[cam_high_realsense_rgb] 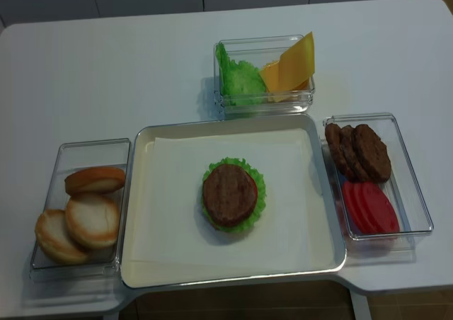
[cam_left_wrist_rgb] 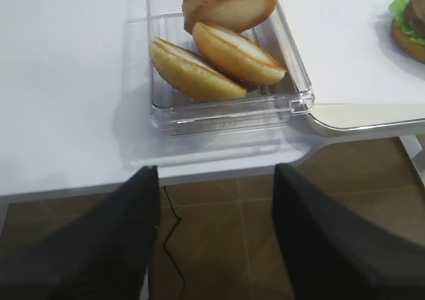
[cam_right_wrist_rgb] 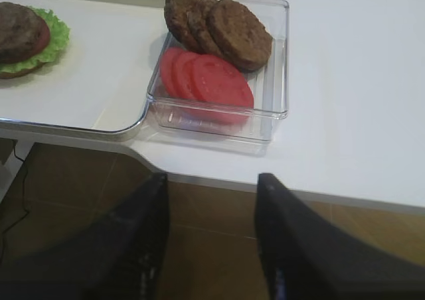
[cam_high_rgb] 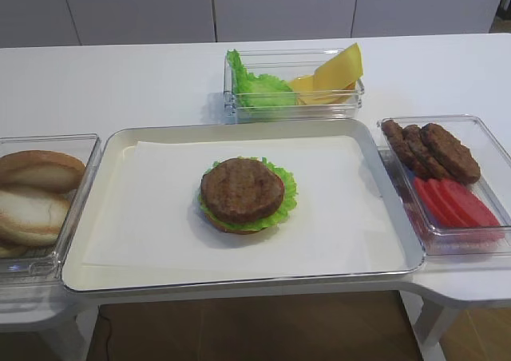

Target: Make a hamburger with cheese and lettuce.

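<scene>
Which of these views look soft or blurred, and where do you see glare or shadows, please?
Both wrist views blur the near dark fingers; farther back, the tomato slices and bun halves are sharper. The exterior high view is mildly soft, with glints on the clear cheese box. The realsense view is evenly lit; the hamburger casts only a faint shadow.

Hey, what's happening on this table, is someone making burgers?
A two-armed robot is building a hamburger on the tray. So far the stack has a bun base, lettuce and a brown patty on top. The cheese still sits in the clear box at the back, beside spare lettuce. Right now nothing is being held: the left claw and the right claw both hang open and empty off the table's front edge, near the bun box and the patty-and-tomato box.
</scene>
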